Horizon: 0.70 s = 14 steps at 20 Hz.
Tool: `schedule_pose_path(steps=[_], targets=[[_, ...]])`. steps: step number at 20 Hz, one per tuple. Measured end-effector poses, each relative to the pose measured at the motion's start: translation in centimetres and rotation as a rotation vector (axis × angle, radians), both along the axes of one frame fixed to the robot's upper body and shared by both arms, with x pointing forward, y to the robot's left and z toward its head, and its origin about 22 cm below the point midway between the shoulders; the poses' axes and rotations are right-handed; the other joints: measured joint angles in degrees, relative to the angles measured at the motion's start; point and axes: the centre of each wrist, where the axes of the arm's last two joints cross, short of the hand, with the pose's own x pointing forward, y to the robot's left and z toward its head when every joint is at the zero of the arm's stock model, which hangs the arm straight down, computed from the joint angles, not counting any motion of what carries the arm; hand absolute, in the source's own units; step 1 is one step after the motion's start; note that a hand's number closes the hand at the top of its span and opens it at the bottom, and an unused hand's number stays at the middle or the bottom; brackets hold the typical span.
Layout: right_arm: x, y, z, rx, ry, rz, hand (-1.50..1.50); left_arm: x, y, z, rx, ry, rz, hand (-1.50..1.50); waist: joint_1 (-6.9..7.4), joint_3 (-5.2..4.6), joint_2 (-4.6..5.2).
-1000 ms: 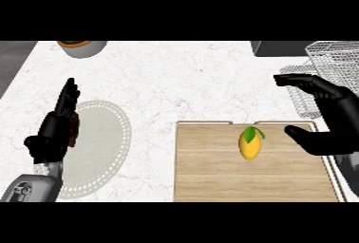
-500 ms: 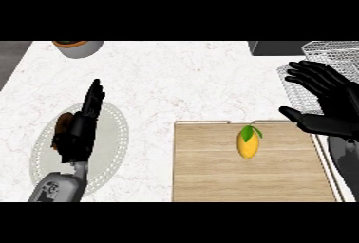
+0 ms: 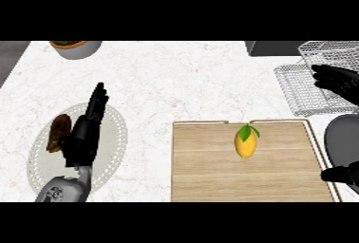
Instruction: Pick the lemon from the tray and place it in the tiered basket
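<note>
Left hand [image 3: 84, 135] upright with fingers straight together; right hand [image 3: 338, 81] near tiered basket [image 3: 301, 88], finger state unclear.

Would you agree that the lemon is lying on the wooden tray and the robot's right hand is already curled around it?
Not quite. In the head view the lemon does lie on the wooden tray, but the right hand is apart from it, up by the wire tiered basket. Nothing touches the lemon.
</note>
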Motion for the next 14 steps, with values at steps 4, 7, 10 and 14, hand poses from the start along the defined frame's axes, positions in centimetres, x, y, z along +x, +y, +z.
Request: schedule_pose_path(steps=[4, 7, 10, 14], targets=[[-1.2, 1.8, 3.6, -0.373, -0.007, 0.057, -1.50, 0.2, -0.4, 0.2, 0.010, -0.003, -0.012, 0.00, 0.98, -0.15, 0.15], [-2.2, 3.9, 5.2, -0.623, -0.015, 0.080, -1.50, 0.4, -1.0, 0.2, 0.008, -0.003, -0.035, 0.00, 2.12, -0.25, 0.42], [-3.3, 6.1, 6.0, -0.821, -0.006, 0.080, -1.50, 0.7, -1.5, 0.6, 0.006, -0.011, -0.059, 0.00, 3.27, -0.30, 0.59], [-4.1, 9.1, 5.6, -0.961, 0.022, 0.081, -1.50, 0.9, -2.1, 0.4, 0.011, -0.011, -0.066, 0.00, 3.95, -0.29, 0.78]])
